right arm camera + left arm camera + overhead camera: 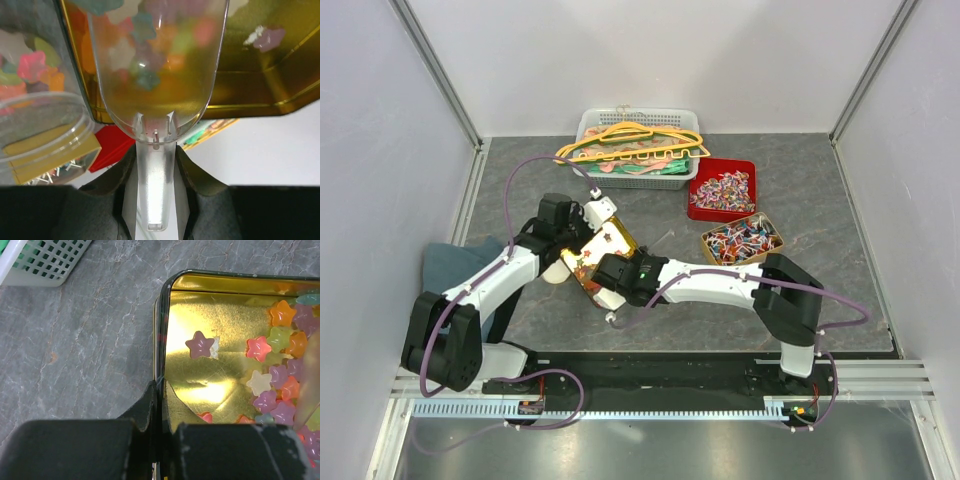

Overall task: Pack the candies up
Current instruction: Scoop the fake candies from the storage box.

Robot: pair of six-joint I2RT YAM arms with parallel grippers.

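Near the middle of the grey marbled table (75,340), my left jaws are shut on the side wall of a shallow gold metal tin (200,385), one finger inside its dark rim and one outside; star-shaped translucent gummies (272,390) in purple, pink, orange, yellow and white lie heaped in the tin's right part, to the right of those jaws; a single purple star (200,345) lies apart on the bare gold floor, just ahead of them; my right jaws clamp the handle of a clear plastic scoop (155,75), whose bowl reaches over the tin, gummies showing blurred through it; whether any lie in the scoop I cannot tell; further right, well apart from both jaws, wrapped red, blue and white candies (725,190) fill a red tray (720,164) and a tan tray (706,240).
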